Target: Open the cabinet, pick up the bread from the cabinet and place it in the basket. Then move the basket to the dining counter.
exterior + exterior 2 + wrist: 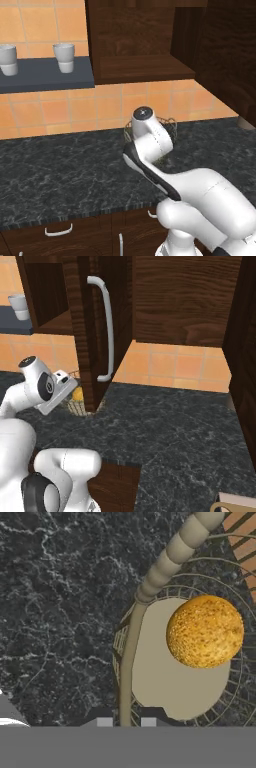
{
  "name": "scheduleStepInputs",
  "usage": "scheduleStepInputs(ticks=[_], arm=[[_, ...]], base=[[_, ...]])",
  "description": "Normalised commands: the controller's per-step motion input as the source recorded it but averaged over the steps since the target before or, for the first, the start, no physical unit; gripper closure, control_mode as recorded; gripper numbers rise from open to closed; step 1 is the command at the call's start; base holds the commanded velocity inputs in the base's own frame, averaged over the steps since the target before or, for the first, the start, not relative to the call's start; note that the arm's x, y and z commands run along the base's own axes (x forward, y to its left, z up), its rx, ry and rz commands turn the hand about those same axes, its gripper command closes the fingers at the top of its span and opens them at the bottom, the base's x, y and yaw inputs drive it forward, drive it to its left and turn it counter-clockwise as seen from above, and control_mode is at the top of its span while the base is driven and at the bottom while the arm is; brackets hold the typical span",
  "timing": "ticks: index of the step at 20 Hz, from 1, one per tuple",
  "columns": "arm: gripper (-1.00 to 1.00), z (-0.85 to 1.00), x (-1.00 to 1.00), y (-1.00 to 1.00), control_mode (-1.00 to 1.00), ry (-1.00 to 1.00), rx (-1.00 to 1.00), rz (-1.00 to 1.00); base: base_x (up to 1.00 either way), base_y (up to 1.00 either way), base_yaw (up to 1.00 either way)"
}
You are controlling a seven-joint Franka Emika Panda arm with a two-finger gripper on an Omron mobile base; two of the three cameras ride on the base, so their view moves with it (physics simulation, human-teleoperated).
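Note:
The basket, tan wire mesh with a flat beige base, stands on the black speckled worktop under the cabinet. The round golden bread lies inside it, on the base. My gripper hangs over the basket, one fingertip on each side of its tan arched handle. In the right base view the hand sits against the basket, with the bread glimpsed behind it. The cabinet's door with its silver bar handle stands swung open, and the cabinet's floor is bare.
The open door's lower edge hangs just beside the basket. Two white mugs stand on a grey shelf at the left. Low cupboards with white handles run below the worktop. A tall dark unit bounds the right.

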Motion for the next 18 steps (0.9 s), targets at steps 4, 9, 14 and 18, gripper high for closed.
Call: scheduleStepInputs(ticks=[4,9,14,18], arm=[[1.00,0.78,-1.00,0.06,-1.00,0.00,0.00,0.01],[1.00,0.61,-0.88,-0.02,-1.00,0.00,0.00,0.00],[1.00,0.30,-0.07,-0.01,-1.00,0.05,-0.01,0.03],[1.00,0.00,0.00,0.00,-1.00,0.00,0.00,0.00]], base=[[0.00,0.00,0.00],[0.00,0.00,0.00],[0.00,0.00,0.00],[0.00,0.00,0.00]])
